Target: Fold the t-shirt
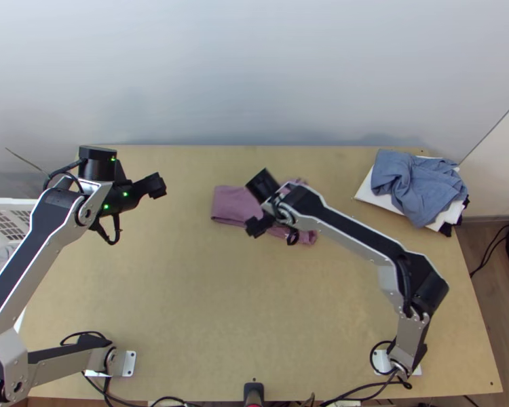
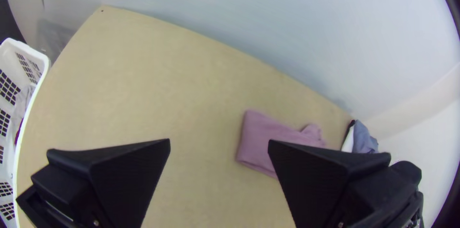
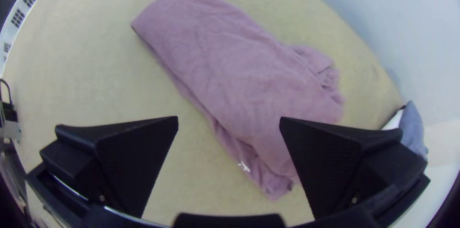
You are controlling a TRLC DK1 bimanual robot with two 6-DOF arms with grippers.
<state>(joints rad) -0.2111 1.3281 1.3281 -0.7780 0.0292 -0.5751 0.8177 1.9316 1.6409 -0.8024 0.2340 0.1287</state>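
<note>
A mauve t-shirt (image 1: 231,205) lies folded into a long narrow shape at the table's middle back, its far right end bunched. In the right wrist view the shirt (image 3: 225,60) has layered edges and a small white mark. My right gripper (image 1: 253,203) is above the shirt and hides part of it; its fingers (image 3: 229,122) stand wide apart, holding nothing. My left gripper (image 1: 161,186) is over the table left of the shirt, apart from it. In the left wrist view the left gripper (image 2: 219,144) stands open, and the shirt (image 2: 258,137) lies partly behind one finger.
At the table's back right a blue-grey cloth (image 1: 417,183) lies bunched on folded white cloth (image 1: 368,195), with something black beneath. A white basket (image 1: 7,203) with cloth inside stands beyond the left edge. Bare wood (image 1: 207,298) spreads in front of the shirt.
</note>
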